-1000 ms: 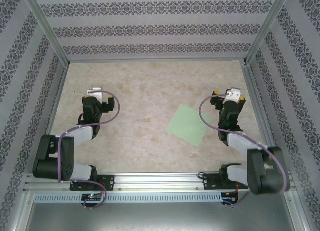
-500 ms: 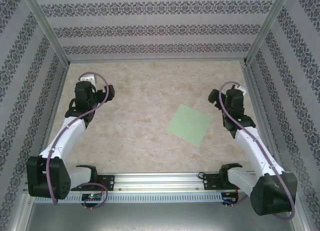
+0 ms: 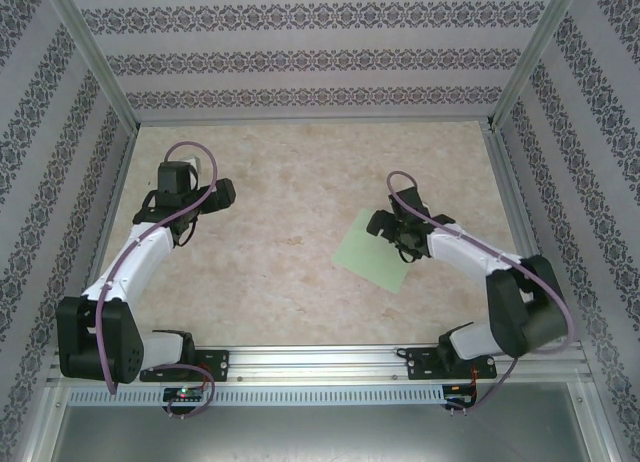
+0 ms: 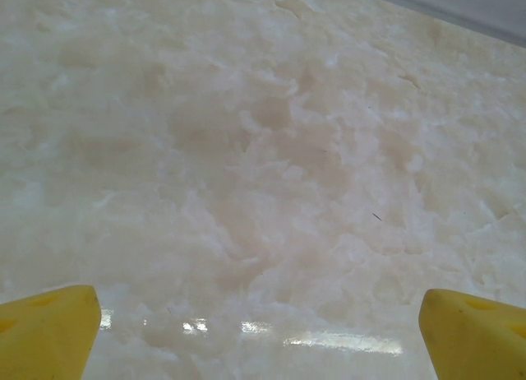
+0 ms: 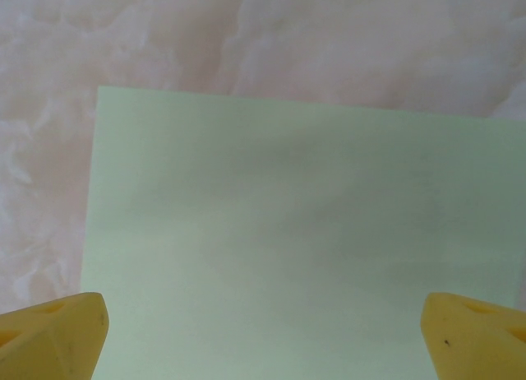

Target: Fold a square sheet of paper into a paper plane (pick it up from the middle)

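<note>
Gaping wide: right pincer [image 5: 263, 335] over the square sheet of paper [image 5: 288, 215], left pincer [image 4: 261, 335] over table [image 4: 246, 150].

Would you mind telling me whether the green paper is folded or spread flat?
Spread flat. In the right wrist view the paper lies smooth on the table, with straight edges and no crease.

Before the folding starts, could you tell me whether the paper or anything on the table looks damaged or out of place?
Nothing stands out. The square sheet of paper lies flat and uncreased on the table, merely turned at an angle to the table's edges, with the open right tool above it.
</note>
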